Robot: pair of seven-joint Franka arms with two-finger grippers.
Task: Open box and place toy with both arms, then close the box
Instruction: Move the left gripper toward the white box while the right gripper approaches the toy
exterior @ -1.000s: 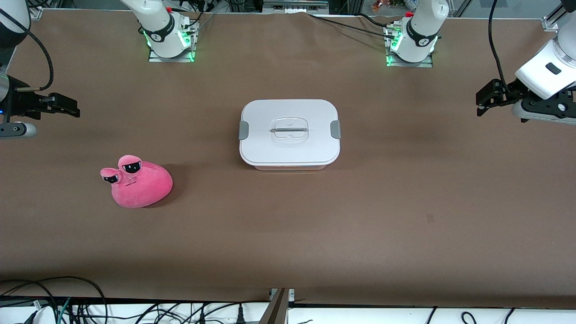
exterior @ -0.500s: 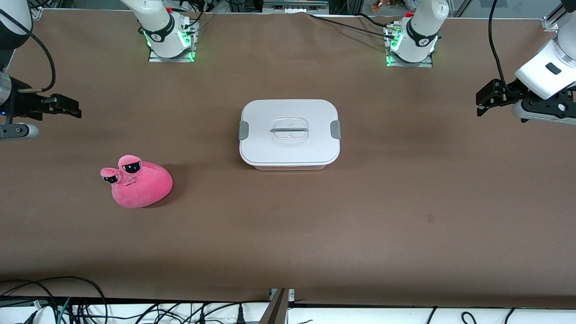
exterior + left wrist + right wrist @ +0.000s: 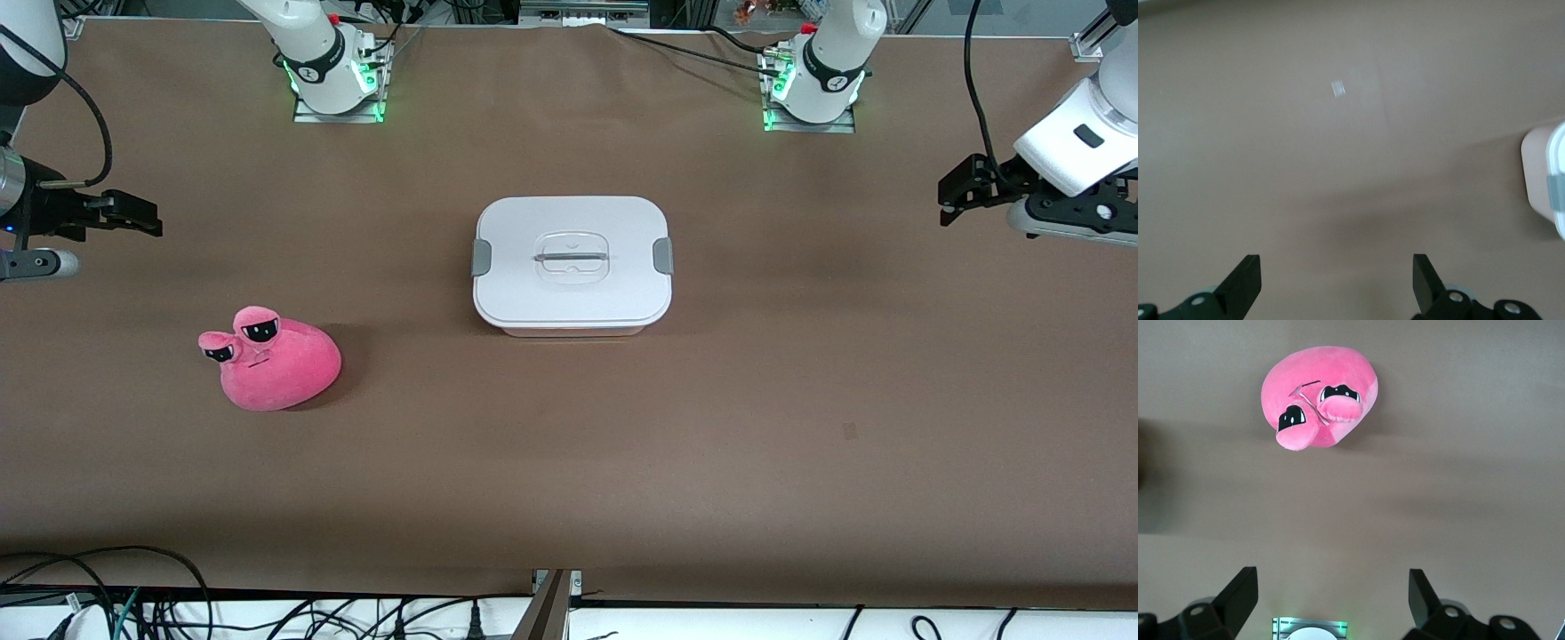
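Jaws first: both sets are spread wide and holding nothing.

Front view: the right gripper (image 3: pixel 153 222) hangs over bare counter (image 3: pixel 800 400) at the frame edge on the right arm's end, in the upper half. The left gripper (image 3: pixel 944 203) mirrors it at the frame edge on the left arm's end. The box (image 3: pixel 533 298) sits dead centre in the frame with its white lid on, and both grey clips (image 3: pixel 480 257) (image 3: pixel 662 256) look to be snapped down. The toy (image 3: pixel 280 364) sits on the counter lower in the frame, toward the right arm's end, well apart from the box and a bit nearer the camera. So I'd say basically nothing is done yet: the box isn't opened, the toy isn't picked up, and nothing has been put in or closed. The whole job is still ahead.

Left wrist view: the left gripper (image 3: pixel 1336 267) shows two parted fingers over plain brown counter. Only a corner of the box (image 3: pixel 1537 180) peeks in at the frame edge, with pink wall and a bit of clip.

Right wrist view: the right gripper (image 3: pixel 1331 583) is parted too. The toy (image 3: pixel 1318 397) is ahead of it, not touched, eyes facing this camera.

Count: one box, one lid, two clips, one toy with two stalk eyes, and two arms with one gripper each.
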